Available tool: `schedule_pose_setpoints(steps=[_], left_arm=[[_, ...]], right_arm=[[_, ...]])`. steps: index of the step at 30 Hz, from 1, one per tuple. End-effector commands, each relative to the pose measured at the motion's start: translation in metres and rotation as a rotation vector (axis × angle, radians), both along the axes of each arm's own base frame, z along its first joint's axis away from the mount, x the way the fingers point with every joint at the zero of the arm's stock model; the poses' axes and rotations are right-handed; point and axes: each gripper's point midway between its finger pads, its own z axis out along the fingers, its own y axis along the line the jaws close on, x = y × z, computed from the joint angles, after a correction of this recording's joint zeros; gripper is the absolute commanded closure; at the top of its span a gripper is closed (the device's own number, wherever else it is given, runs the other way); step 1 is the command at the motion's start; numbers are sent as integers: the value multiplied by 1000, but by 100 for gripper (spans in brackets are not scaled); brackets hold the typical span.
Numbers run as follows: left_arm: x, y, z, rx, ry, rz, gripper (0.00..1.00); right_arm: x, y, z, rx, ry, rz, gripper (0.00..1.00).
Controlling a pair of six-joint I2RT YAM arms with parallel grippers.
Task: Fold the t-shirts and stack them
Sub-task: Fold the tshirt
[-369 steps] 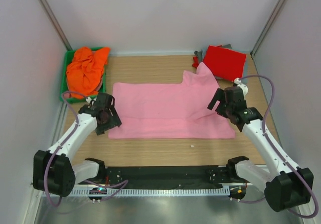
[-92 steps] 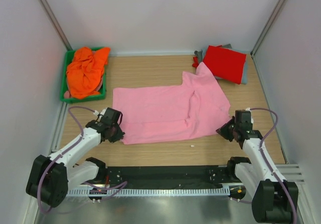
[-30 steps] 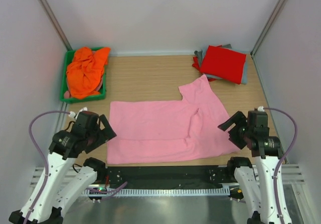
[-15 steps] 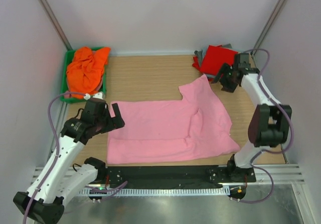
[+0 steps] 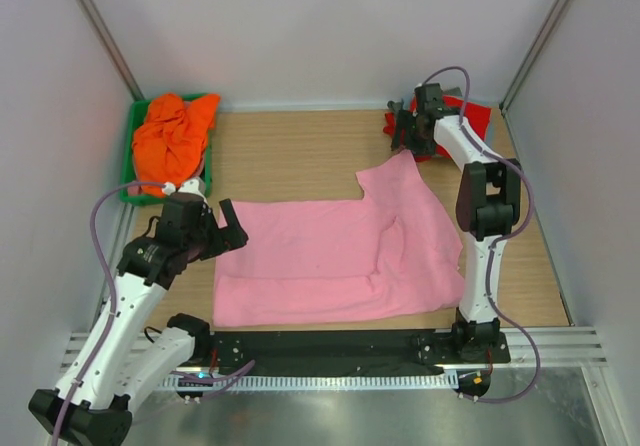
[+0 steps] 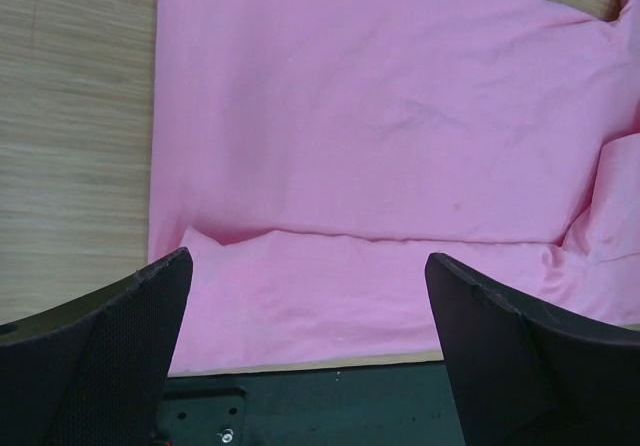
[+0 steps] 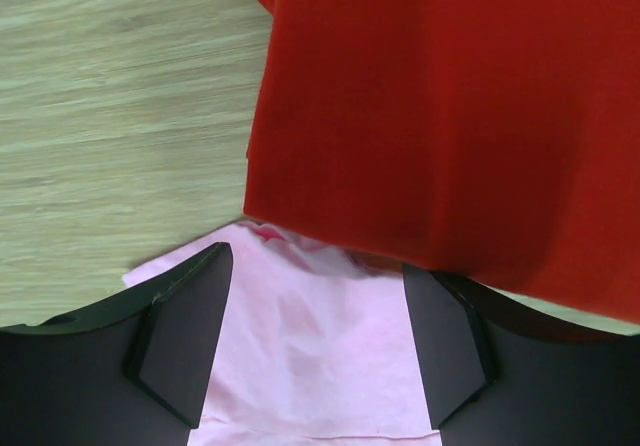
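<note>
A light pink t-shirt [image 5: 330, 256] lies spread flat on the wooden table, one sleeve reaching toward the back right. A folded red t-shirt [image 5: 468, 116] lies in the back right corner, and a grey one barely shows under it. A crumpled orange t-shirt [image 5: 172, 138] fills the green tray [image 5: 128, 166]. My left gripper [image 5: 226, 232] is open and empty above the pink shirt's left edge [image 6: 300, 166]. My right gripper [image 5: 404, 132] is open and empty over the pink sleeve tip [image 7: 310, 356], next to the red shirt's edge [image 7: 450, 116].
The black base plate [image 5: 330, 348] runs along the near edge and also shows in the left wrist view [image 6: 300, 406]. White walls enclose the table on three sides. Bare wood [image 5: 290, 146] lies between the tray and the red shirt.
My right arm has swung from the pink shirt's right side to the back, ending over the sleeve tip by the red shirt. My left gripper rose above the pink shirt's left edge.
</note>
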Motion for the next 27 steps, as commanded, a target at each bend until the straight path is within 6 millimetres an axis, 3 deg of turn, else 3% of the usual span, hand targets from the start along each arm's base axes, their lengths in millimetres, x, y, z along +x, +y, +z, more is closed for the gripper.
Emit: schedule_pose_setpoints(steps=[1, 6, 8, 12, 20, 24, 25, 27], left_arm=[[8, -4, 4, -14, -33, -23, 0], [8, -3, 4, -14, -35, -18, 0], [8, -3, 4, -13, -32, -19, 0], [8, -2, 3, -12, -27, -14, 0], [8, -2, 2, -12, -24, -7, 0], [9, 0, 1, -8, -23, 1, 0], [10, 0, 0, -6, -21, 5, 0], [11, 2, -4, 6, -8, 13, 0]], right_arm=[[15, -7, 12, -95, -37, 3, 25], [17, -11, 4, -128, -25, -17, 28], [14, -7, 2, -120, -23, -8, 35], [-1, -4, -11, -123, 7, 2, 64], [-15, -1, -5, -117, -1, 9, 99], [-25, 0, 3, -107, -5, 7, 99], [-26, -1, 17, -104, -30, 5, 99], [-34, 2, 26, -107, -43, 12, 99]])
